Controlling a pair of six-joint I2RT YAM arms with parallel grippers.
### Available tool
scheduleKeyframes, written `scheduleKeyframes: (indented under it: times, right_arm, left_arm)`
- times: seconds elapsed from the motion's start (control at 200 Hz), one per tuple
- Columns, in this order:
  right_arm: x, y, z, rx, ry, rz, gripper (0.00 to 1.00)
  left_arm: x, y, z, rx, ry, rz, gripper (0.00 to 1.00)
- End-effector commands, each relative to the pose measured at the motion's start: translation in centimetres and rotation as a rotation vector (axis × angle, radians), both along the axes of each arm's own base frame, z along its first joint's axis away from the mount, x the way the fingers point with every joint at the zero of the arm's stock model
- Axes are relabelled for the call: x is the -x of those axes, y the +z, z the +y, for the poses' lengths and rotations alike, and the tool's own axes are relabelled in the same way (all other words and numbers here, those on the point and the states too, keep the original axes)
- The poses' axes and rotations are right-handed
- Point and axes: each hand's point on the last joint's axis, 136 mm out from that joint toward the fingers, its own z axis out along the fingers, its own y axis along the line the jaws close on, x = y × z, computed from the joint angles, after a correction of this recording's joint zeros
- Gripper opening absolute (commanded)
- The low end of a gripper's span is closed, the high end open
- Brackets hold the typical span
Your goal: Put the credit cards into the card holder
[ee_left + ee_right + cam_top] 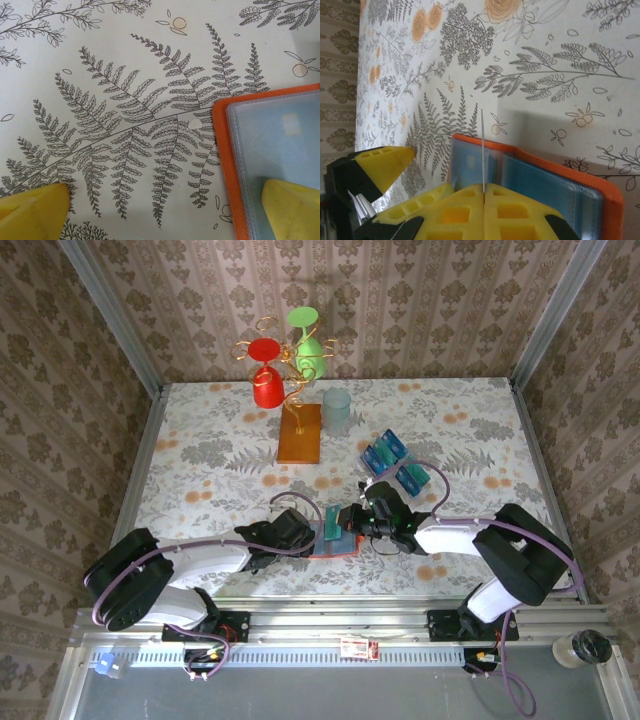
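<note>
The orange card holder (338, 543) lies open near the table's front edge, its clear sleeves (280, 145) facing up. My right gripper (484, 189) is shut on a teal credit card (331, 519), seen edge-on as a thin line (483, 145) standing over the card holder (555, 170). My left gripper (162, 215) is open and straddles the holder's left edge: one fingertip (292, 210) rests on a sleeve, the other (32, 210) is over bare cloth. That left gripper's finger (385, 162) is beside the holder. More blue and teal credit cards (385, 454) lie in a loose pile at right of centre.
A gold wire stand holding a red cup (266, 385) and a green cup (308, 350) rises from an orange-brown base (300, 433) at the back. A translucent cup (337, 410) stands beside it. Patterned walls close in the table on three sides.
</note>
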Motion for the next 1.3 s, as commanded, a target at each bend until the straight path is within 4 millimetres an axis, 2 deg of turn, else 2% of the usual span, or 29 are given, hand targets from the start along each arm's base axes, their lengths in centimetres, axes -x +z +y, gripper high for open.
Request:
scheduleKeyframes:
  times: [0.0,0.335,0.7,1.295]
  right_arm:
    - [0.2,-0.8,-0.1,0.003,-0.018,0.006,0.0]
    - [0.9,-1.6,-0.3,0.006,-0.022,0.023,0.0]
    - [1.4,-2.1,0.3,0.002,-0.007,0.034,0.0]
    - [2.8,-3.1,-0.4,0.035,0.001,0.063,0.0]
  left_arm:
    - [1.0,-1.3,1.4,-0.078,0.005,0.045,1.0]
    - [1.0,-1.4,1.5,-0.077,0.006,0.046,1.0]
    - [1.0,-1.4,1.5,-0.077,0.006,0.047,1.0]
    - [1.0,-1.4,1.4,-0.077,0.006,0.044,1.0]
